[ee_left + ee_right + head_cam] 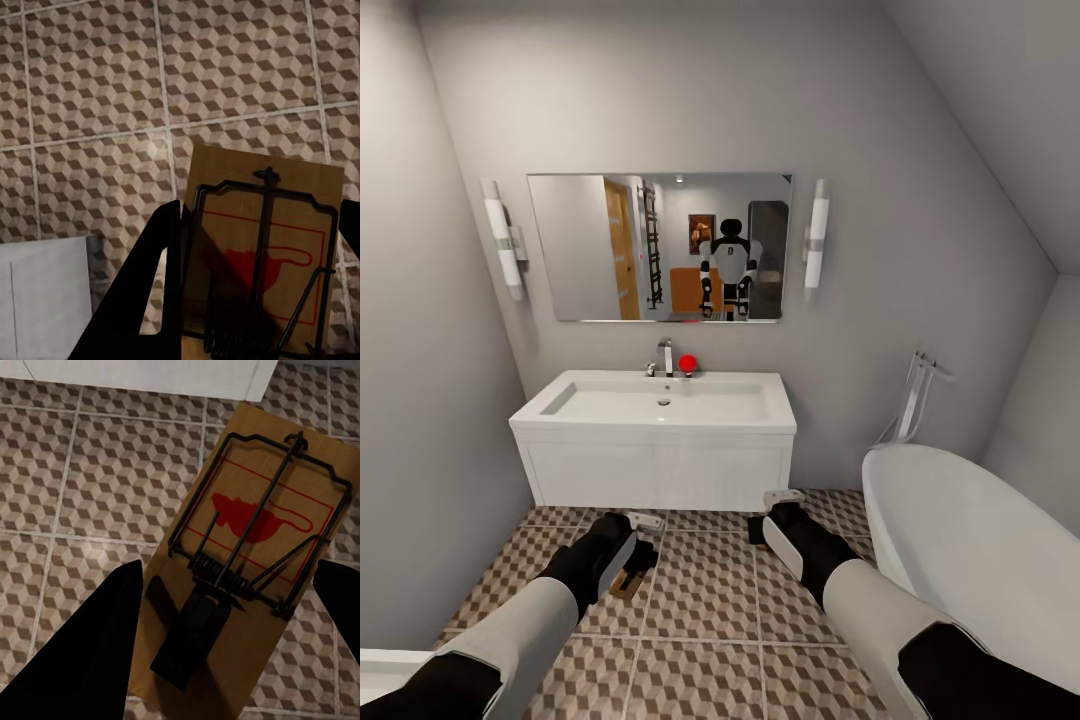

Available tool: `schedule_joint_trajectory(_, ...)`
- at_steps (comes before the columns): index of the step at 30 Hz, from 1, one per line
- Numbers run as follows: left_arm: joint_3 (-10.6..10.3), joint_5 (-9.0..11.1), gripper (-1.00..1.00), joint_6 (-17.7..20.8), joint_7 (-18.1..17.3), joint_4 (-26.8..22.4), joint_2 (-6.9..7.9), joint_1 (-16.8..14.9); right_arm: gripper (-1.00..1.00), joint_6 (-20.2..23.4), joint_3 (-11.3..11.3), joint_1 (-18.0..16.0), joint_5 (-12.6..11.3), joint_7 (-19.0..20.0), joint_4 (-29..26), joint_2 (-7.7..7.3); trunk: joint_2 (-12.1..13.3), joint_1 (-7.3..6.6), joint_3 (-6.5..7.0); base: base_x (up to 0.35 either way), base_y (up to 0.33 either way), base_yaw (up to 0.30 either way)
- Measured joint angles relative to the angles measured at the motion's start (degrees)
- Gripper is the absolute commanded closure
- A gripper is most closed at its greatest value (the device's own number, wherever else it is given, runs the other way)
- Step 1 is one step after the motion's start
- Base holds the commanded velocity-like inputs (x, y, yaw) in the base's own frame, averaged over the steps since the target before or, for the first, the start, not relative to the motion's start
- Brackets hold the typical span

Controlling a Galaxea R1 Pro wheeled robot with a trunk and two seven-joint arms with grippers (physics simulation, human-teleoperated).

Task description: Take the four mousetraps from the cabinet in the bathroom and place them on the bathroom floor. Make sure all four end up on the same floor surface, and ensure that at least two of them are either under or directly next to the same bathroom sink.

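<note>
I face the white sink on its vanity, both arms reaching down over the cube-patterned bathroom floor. My left gripper is shut on a tan mousetrap just above the tiles. In the left wrist view this mousetrap sits between the black fingers. My right gripper hangs low in front of the vanity's right end. A second mousetrap with a red mouse print lies slanted between its fingers, seemingly held. The orange-brown cabinet appears only as a mirror reflection.
A white bathtub fills the right side, its rim close to my right arm. The vanity front stands right ahead, the mirror above it. A white object sits at the lower left. Grey walls close in on both sides.
</note>
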Motion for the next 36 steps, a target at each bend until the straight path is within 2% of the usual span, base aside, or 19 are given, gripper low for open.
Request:
schedule_joint_trajectory(5,0.0,0.1,1.00,2.3,0.0,-0.1,-0.05,0.0,1.00,0.0,0.0,0.0,0.0,0.1,0.2,0.00,0.0,0.00,0.00,0.000,0.000,0.000)
schedule_joint_trajectory(11,0.0,0.1,1.00,3.2,0.0,-0.1,0.00,0.0,1.00,0.1,0.0,0.0,0.0,0.1,0.7,0.00,0.0,0.00,0.00,0.000,0.000,0.000)
schedule_joint_trajectory(16,0.0,0.1,1.00,3.4,0.0,-0.1,0.07,0.0,1.00,0.2,0.0,0.0,0.0,0.1,0.9,0.00,0.0,0.00,0.00,0.000,0.000,0.000)
schedule_joint_trajectory(25,0.0,0.0,1.00,3.5,0.0,-0.1,0.16,0.0,1.00,4.1,0.0,0.0,0.0,0.2,0.8,0.00,0.0,0.00,0.00,0.000,0.000,0.000)
schedule_joint_trajectory(36,0.0,0.1,1.00,3.5,-0.2,-0.3,0.11,0.0,1.00,4.8,-0.1,0.0,0.0,0.1,0.6,0.00,0.0,0.00,0.00,0.000,0.000,0.000)
